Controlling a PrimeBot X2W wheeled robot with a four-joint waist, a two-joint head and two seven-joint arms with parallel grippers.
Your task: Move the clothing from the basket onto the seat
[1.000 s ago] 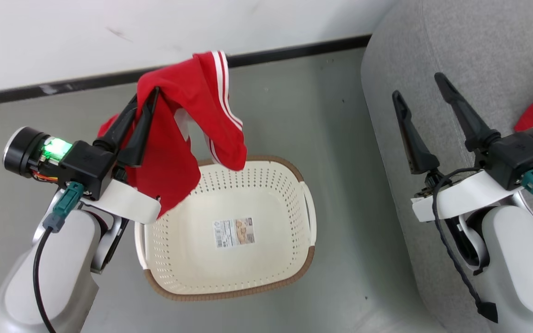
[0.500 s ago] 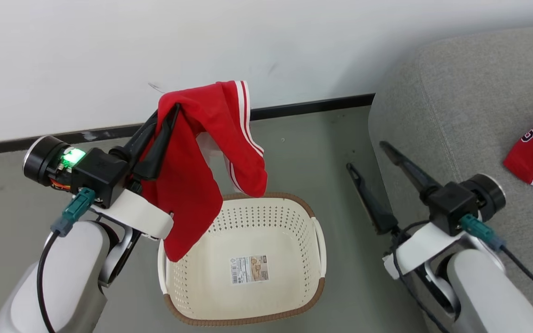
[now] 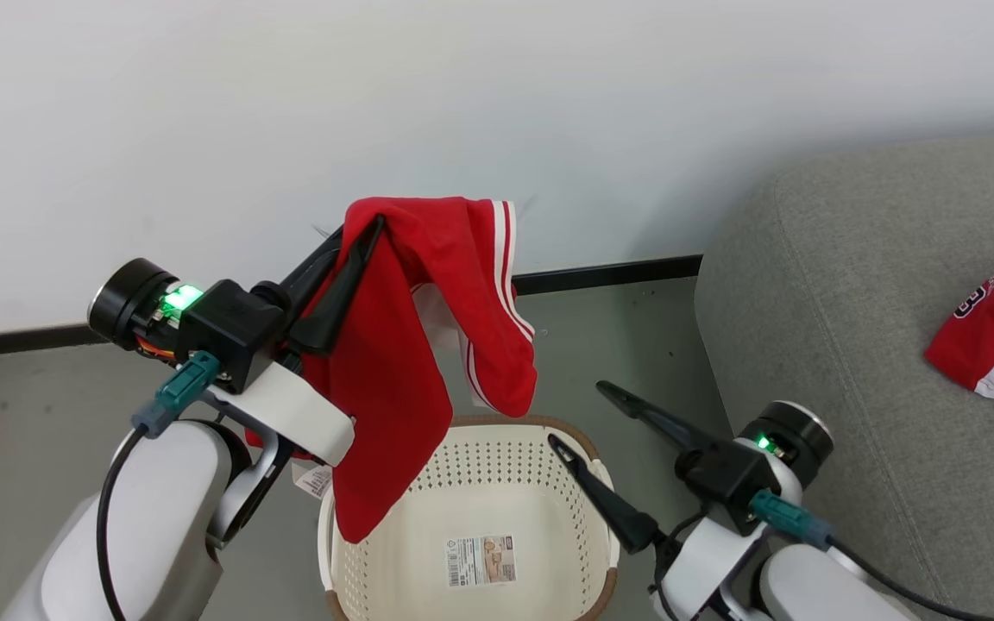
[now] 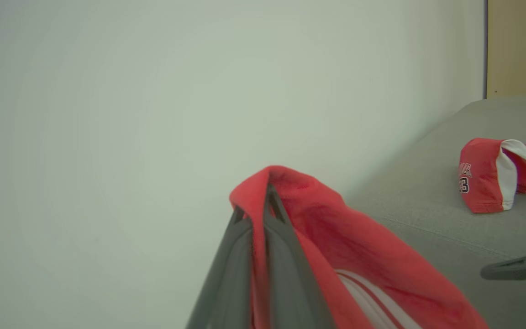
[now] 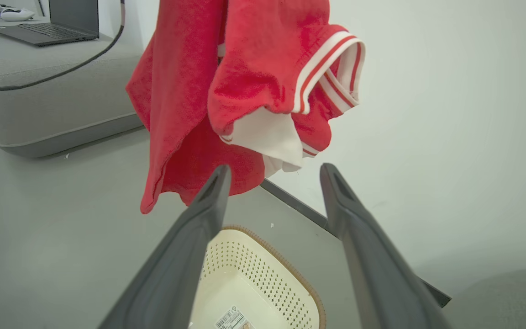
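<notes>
the basket (image 3: 497,423) stood on open grey floor (image 3: 635,345), with the dark baseboard (image 3: 609,274) and pale wall (image 3: 462,103) behind it. a strip of bare floor separated its right rim from the seat's (image 3: 851,362) rounded edge, near but apart. the left arm was raised, forearm sloping up toward the wall. the left gripper (image 3: 361,229) was clamped on a fold of the red garment (image 3: 393,388), which draped over the fingers and hung free above the basket's left rim (whether the hem brushed the rim could not be told). the right arm sat low, and the right gripper (image 3: 576,412) was spread wide and empty, its fingers aimed up and left with one over the basket's right rim. a label (image 3: 481,561) lay in the basket's base, and a jersey (image 3: 980,336) rested on the seat, well apart. a second earlier the right gripper had stood over the seat's edge; it had since swung across to the basket, and the camera had tilted up, taking in more wall.
</notes>
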